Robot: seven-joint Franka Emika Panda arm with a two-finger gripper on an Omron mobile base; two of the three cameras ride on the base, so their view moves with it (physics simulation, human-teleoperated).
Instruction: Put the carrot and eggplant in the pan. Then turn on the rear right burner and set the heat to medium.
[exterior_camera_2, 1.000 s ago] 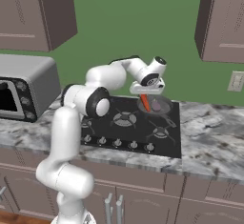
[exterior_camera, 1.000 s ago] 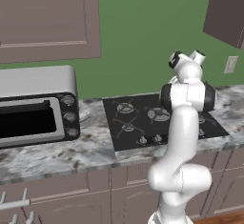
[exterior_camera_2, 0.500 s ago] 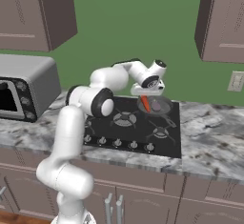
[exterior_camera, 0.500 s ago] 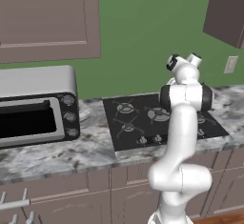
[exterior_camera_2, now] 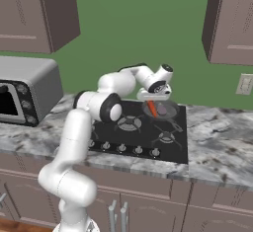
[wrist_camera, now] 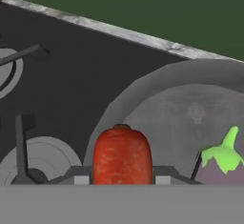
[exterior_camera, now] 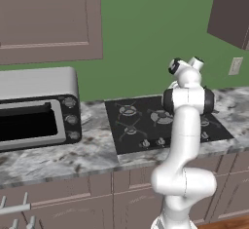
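Setting: a kitchen with green walls, brown cabinets and a speckled stone counter [exterior_camera: 58, 157], seen from two cameras behind the robot and one on its hand.
Arm: the white arm reaches forward over the black stove [exterior_camera_2: 141, 130] toward its far right corner.
Gripper: the gripper [exterior_camera_2: 151, 102] hangs above the left part of the pan, its jaws closed narrow on the carrot.
Carrot: the orange carrot [exterior_camera_2: 152, 109] hangs point-down from the gripper in the right base view; in the hand view its blunt end [wrist_camera: 122, 155] sits between the two finger tips, over the rim of the pan.
Eggplant: the pale purple eggplant [wrist_camera: 220, 168], with a bright green stem cap, lies inside the pan at the right edge of the hand view; in the right base view it shows as a small purple lump [exterior_camera_2: 161, 110] just beside the carrot's tip.
Pan: the grey round pan [exterior_camera_2: 165, 111] stands on the rear right burner, its handle pointing toward the front of the stove.
Toaster oven: a silver toaster oven [exterior_camera: 36, 108] stands on the counter, well apart to the left of the stove.
Knobs: a row of small knobs [exterior_camera_2: 121, 148] lines the stove's front edge.
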